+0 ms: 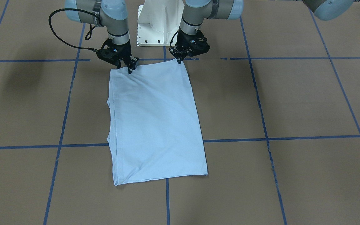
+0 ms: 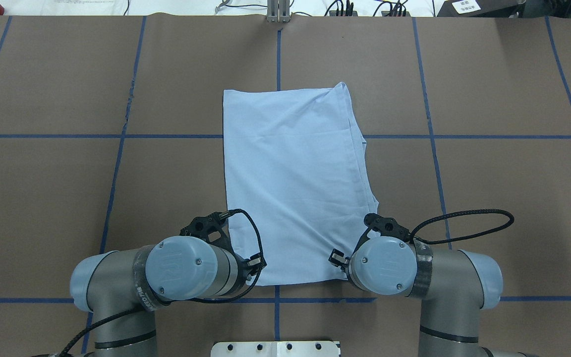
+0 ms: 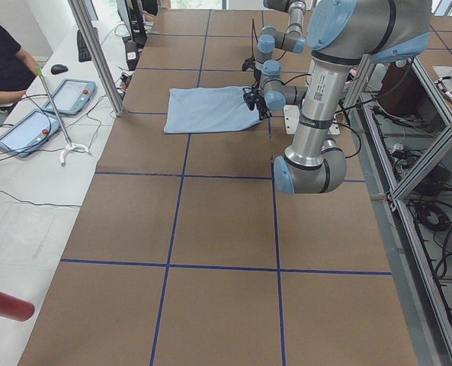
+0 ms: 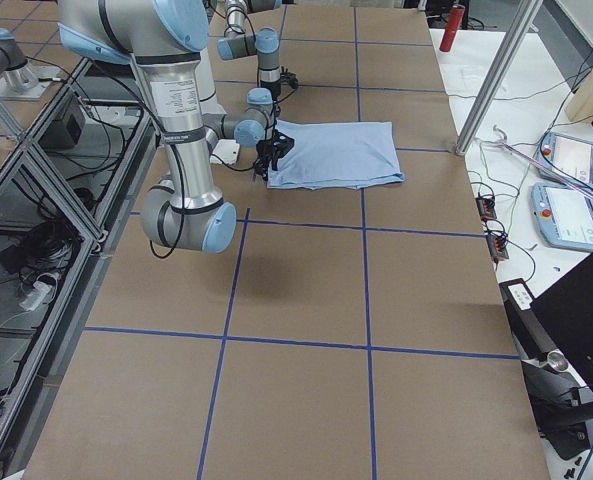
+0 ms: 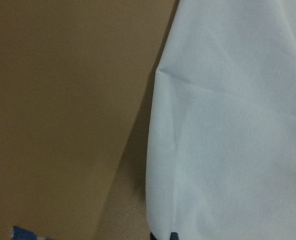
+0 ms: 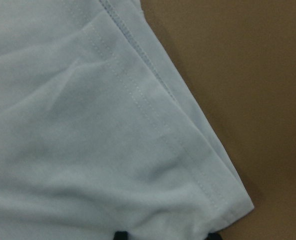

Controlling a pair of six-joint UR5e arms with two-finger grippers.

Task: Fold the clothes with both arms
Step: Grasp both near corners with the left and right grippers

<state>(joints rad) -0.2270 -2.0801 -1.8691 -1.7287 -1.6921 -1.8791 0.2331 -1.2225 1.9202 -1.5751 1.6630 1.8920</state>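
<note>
Exterior front-facing: left end effector (image 1: 179, 60) pinches T-shirt (image 1: 155, 122).

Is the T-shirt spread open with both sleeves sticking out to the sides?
No, the overhead view shows the T-shirt folded lengthwise into a narrow rectangle, with only a layered edge peeking out along one long side.

Overhead, the wrists (image 2: 181, 265) hide the fingertips of your left gripper (image 1: 179, 60) and right gripper (image 1: 130, 68); wrist cameras crop them at the bottom edge, so the right's hold on the T-shirt (image 1: 155, 118) is unclear
</note>
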